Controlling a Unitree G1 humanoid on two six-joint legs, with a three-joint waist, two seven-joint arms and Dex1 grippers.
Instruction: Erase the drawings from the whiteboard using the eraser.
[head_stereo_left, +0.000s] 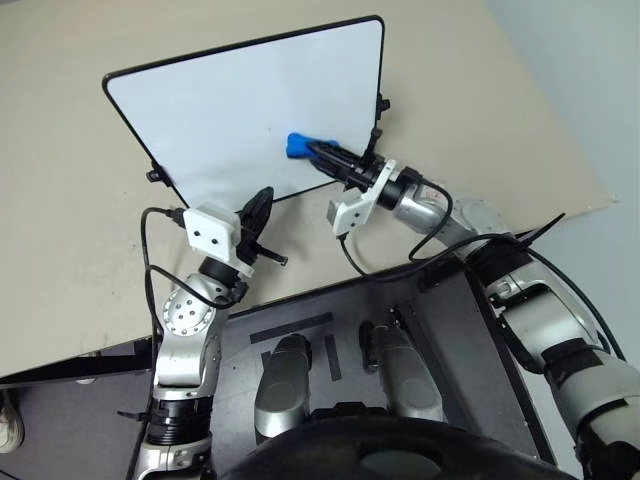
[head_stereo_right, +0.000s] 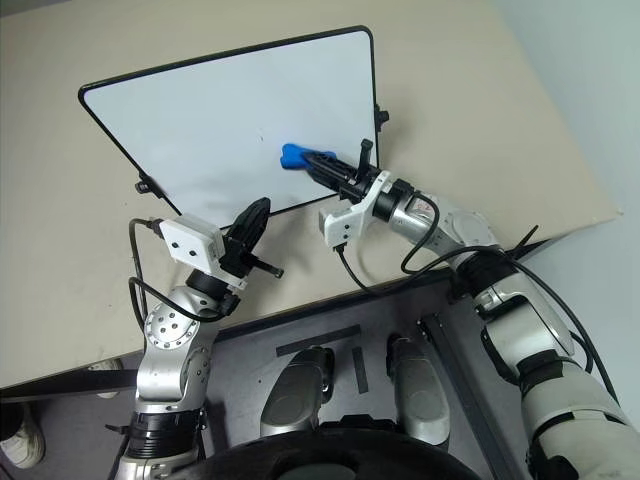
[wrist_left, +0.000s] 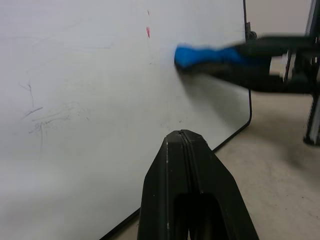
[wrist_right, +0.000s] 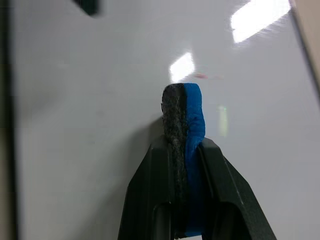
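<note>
The whiteboard (head_stereo_left: 240, 110) stands tilted up on a beige table, with a thin black frame around it. My right gripper (head_stereo_left: 318, 152) is shut on the blue eraser (head_stereo_left: 298, 146), whose tip rests on the board's right part. In the right wrist view the eraser (wrist_right: 187, 115) shows a grey felt side and a blue side between the fingers (wrist_right: 220, 175). A small red remnant of the drawings (wrist_left: 148, 31) sits just beside the eraser (wrist_left: 200, 55). My left gripper (head_stereo_left: 260, 205) hovers at the board's near edge, shut on nothing, as the left wrist view confirms (wrist_left: 182, 134).
Faint grey smudges (wrist_left: 40, 120) mark the board's left part. A black side knob (head_stereo_left: 381, 104) sticks out of the board's right edge. Bare table (head_stereo_left: 70, 260) lies to the left, and its right edge (head_stereo_left: 590, 190) runs diagonally.
</note>
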